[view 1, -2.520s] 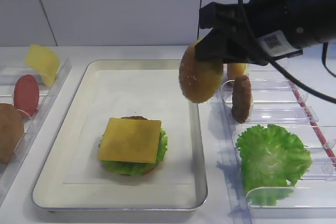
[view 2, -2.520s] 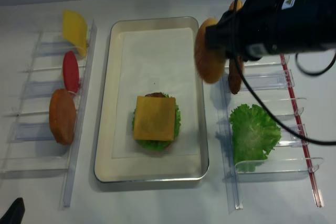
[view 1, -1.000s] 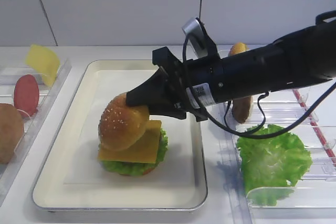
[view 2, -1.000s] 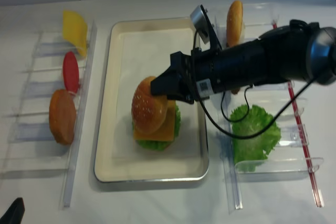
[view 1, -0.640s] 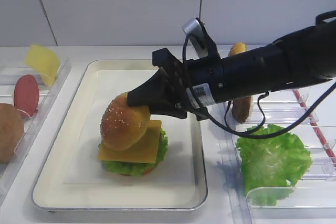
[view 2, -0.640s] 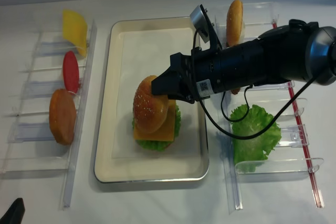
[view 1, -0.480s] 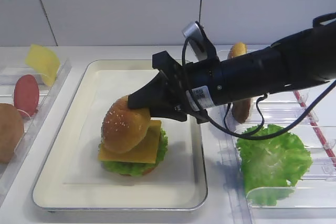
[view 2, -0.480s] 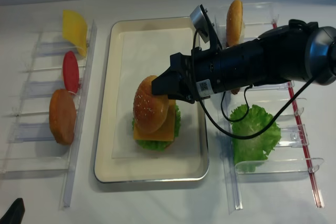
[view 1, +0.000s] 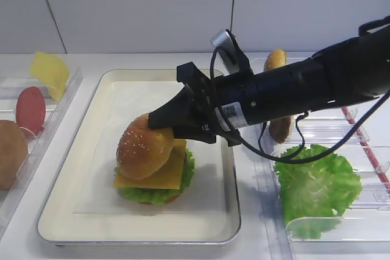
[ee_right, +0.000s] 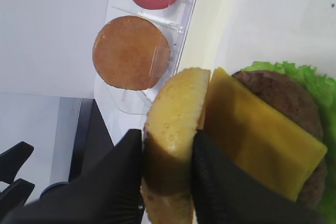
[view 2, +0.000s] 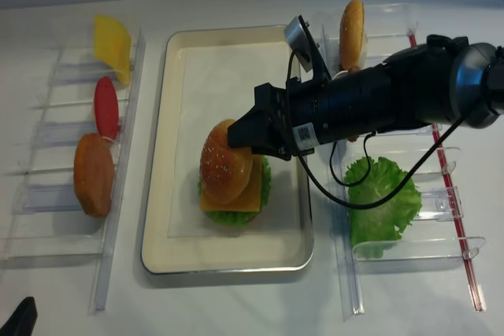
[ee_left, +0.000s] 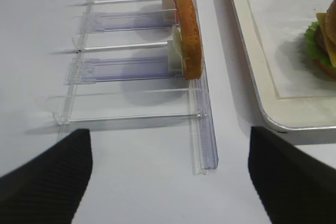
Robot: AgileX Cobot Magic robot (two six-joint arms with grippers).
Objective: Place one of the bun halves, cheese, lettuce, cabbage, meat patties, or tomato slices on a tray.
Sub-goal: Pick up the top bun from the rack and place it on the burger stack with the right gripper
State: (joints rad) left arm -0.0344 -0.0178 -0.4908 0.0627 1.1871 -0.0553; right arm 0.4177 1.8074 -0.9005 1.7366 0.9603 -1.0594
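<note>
Sesame bun half (view 1: 144,146) pinched edge-on between the closed jaws of the right gripper (view 1: 159,121), dome tilted away from the jaws, lower edge resting on the cheese (view 1: 159,170). In the wrist view, black fingers (ee_right: 220,182) pressed on both flat sides of the bun's pale cut rim, cheese slice just past the jaw tips on the right side. Beneath the cheese, meat patty (ee_right: 286,103) and frilled lettuce (view 1: 155,195), all stacked directly under the jaws near the middle of the tray (view 1: 79,150). White liner paper bare around the stack.

Out beyond the jaw tips, on the far side of the tray: clear rack (view 2: 47,194) with an upright yellow cheese slice (view 2: 113,45), a red tomato slice (view 2: 105,107) and another bun half (view 2: 93,175), each standing on edge in its own slot. Behind the jaws, alongside the arm: second rack (view 2: 441,155) with a bun half (view 2: 351,33) upright, a dark patty (view 1: 281,128) partly hidden by the arm, and a large lettuce leaf (view 2: 382,202).

Left gripper (ee_left: 168,182) well apart from the stack, hanging over bare table beside the first rack, jaws spread wide, nothing between them.
</note>
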